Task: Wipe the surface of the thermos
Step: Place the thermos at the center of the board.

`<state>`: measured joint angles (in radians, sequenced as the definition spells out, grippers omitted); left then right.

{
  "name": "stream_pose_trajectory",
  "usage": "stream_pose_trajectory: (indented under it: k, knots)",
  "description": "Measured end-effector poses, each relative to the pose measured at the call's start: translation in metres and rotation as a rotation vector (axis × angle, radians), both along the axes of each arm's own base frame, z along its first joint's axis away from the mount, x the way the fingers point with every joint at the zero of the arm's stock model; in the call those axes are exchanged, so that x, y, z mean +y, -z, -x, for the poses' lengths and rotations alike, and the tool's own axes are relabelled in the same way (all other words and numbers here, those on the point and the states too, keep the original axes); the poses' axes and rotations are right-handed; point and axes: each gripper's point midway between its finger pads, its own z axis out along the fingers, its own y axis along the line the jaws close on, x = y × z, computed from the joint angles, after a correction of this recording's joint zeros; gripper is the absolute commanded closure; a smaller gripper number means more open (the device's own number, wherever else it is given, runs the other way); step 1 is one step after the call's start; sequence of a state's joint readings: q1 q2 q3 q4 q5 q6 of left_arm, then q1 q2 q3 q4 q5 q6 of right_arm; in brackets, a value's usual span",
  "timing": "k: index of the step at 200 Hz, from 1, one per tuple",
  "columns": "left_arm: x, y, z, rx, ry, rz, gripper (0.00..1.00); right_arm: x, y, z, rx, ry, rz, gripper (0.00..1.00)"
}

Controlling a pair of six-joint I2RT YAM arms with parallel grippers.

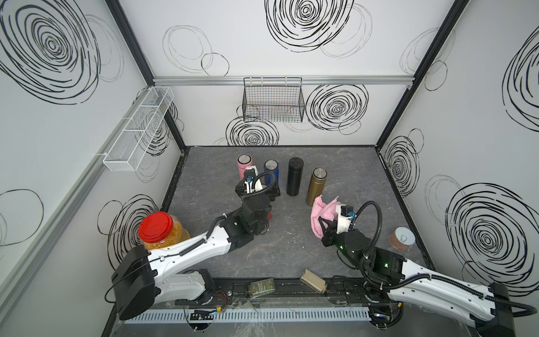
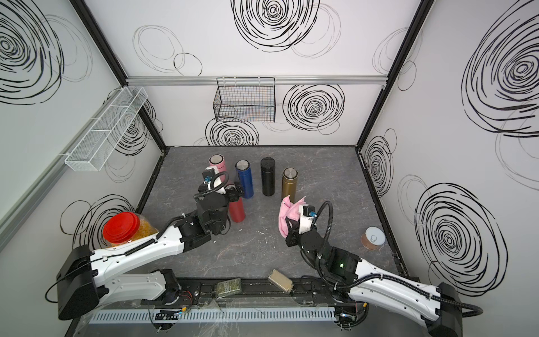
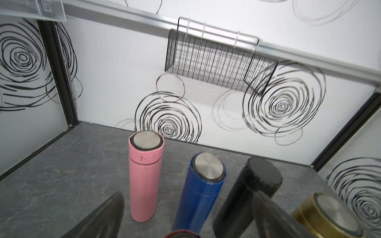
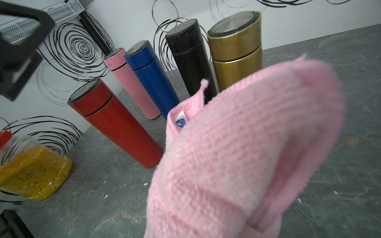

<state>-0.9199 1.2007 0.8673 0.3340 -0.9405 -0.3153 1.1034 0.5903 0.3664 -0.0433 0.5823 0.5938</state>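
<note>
Red cylindrical metal thermos stands upright on grey marbled tabletop, left of centre. It sits alone, in front of the row nearer the back edge: pink thermos, blue thermos, black thermos, gold thermos.

Left gripper is held nearly level above the red one, pointing toward the back row. Its dark fingers are spread wide, with the red lid just showing between them in the left wrist view. No contact visible.

Right gripper is clamped on a bunched pink knitted cloth, held off the surface. It sits right of centre, well apart from the red thermos and near the gold one.

Judged step: steady the red thermos, then bring the cloth to its wall.

To do it well:
- Lower the left jaws square over the cap band and close gently, so the body stays vertical.
- Swing the cloth leftward in front of the row, clear of gold and black.
- Lay a broad fold against the exposed side, not a loose corner.
- Stroke along the length, pressing toward the held axis.
- Watch the blue thermos just behind; a push that way tips it.
</note>
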Motion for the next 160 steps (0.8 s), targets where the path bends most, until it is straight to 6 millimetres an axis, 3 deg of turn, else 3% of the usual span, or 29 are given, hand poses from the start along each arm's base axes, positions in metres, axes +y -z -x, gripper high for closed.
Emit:
stream_pose_trajectory:
  k: [34,55,79,111,135,160]
  knots:
    - [-0.052,-0.095,-0.010,-0.042,0.133,0.069,0.01,-0.014,-0.014,-0.007,0.086,0.051,-0.008,1.00]
    - [-0.085,-0.120,-0.020,-0.039,0.200,0.070,0.01,-0.021,-0.015,-0.009,0.159,0.060,-0.012,1.00]
    - [-0.123,-0.111,-0.039,0.018,0.246,0.008,0.01,-0.031,-0.001,-0.010,0.245,0.074,-0.001,1.00]
    - [-0.171,-0.064,-0.063,0.126,0.305,-0.101,0.00,-0.042,0.015,-0.010,0.323,0.086,0.004,1.00]
    - [-0.195,-0.031,-0.074,0.197,0.346,-0.160,0.01,-0.047,0.022,-0.011,0.359,0.091,-0.008,1.00]
    - [-0.211,-0.015,-0.082,0.236,0.385,-0.176,0.05,-0.054,0.031,-0.013,0.395,0.104,-0.021,1.00]
